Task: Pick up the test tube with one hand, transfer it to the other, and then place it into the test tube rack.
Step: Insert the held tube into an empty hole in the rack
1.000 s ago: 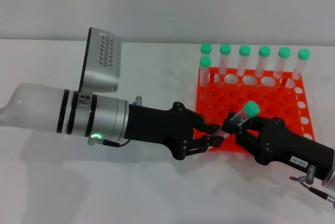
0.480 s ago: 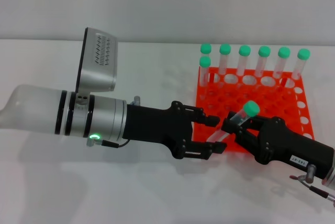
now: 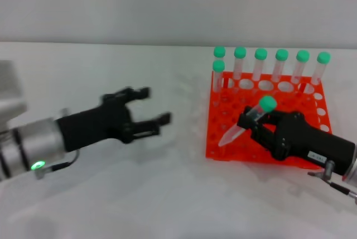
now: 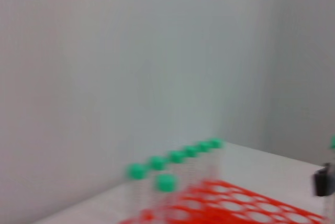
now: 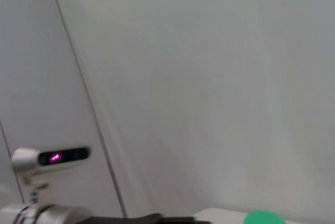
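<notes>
My right gripper (image 3: 254,123), black with a white label, is shut on the test tube (image 3: 248,120), a clear tube with a green cap. It holds the tube tilted, tip down to the left, over the front left of the orange rack (image 3: 223,147). The cap also shows at the edge of the right wrist view (image 5: 263,217). My left gripper (image 3: 155,106) is open and empty, well left of the rack above the white table. The rack also shows in the left wrist view (image 4: 235,208).
Several green-capped tubes (image 3: 281,65) stand upright along the rack's back row, one more (image 3: 218,75) just in front at the left. They also show in the left wrist view (image 4: 175,161). The white table (image 3: 139,194) surrounds the rack. The left arm's silver wrist (image 3: 28,147) is at the left edge.
My left gripper opened, let go of the tube and pulled far back to the left. My right gripper keeps hold of the tube and stays over the rack's front.
</notes>
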`<state>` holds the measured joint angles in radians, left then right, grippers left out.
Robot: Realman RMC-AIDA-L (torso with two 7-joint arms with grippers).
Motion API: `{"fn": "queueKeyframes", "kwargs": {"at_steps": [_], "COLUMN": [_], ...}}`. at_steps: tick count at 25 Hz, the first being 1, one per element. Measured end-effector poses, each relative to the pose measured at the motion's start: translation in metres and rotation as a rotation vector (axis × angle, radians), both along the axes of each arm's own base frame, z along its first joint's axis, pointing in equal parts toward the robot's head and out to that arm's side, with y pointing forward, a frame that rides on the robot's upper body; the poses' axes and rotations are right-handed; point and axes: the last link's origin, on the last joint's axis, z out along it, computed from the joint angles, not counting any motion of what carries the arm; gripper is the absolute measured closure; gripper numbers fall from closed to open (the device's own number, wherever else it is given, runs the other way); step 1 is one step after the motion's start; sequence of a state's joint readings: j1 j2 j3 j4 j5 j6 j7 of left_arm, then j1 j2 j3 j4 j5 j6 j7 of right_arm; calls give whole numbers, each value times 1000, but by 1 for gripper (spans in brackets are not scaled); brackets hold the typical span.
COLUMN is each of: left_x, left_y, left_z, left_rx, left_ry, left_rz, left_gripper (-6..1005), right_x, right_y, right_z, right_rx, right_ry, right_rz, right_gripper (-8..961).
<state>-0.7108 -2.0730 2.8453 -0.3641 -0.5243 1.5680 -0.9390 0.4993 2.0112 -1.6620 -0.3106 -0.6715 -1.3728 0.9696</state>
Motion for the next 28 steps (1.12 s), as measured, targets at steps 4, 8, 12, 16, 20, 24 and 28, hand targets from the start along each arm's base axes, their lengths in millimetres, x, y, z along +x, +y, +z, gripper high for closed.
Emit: {"fn": "queueKeyframes", "kwargs": {"at_steps": [4,8,12,16,20,24,28], "left_x": [-39,-62,-75,-83,-83,-83,-83], "left_y": [-28,-54,-73,-86,-89,-88,-88], "left_z": [17,21,23,24,22,22,21], "left_rx": [184,296,350,385,385,385,385], "left_ry": [-79,-135,-166,-183,-190,-193,-191], "left_rz": [134,223,280,316,323,322,327], "left_gripper": [121,107,107,107,107,107,106], "right_x": [-6,-9,-12,-16,-21,-24,-29], "right_y": [13,27,42,55,63,70,78], "right_z": [6,13,19,18,14,10,6], "right_rx": [54,113,155,187,203,209,214], "right_ry": [-18,-44,-92,-143,-172,-197,-229], "right_rz": [25,27,20,6,-3,-15,-27], "right_gripper": [749,749,749,748,748,748,748]}}
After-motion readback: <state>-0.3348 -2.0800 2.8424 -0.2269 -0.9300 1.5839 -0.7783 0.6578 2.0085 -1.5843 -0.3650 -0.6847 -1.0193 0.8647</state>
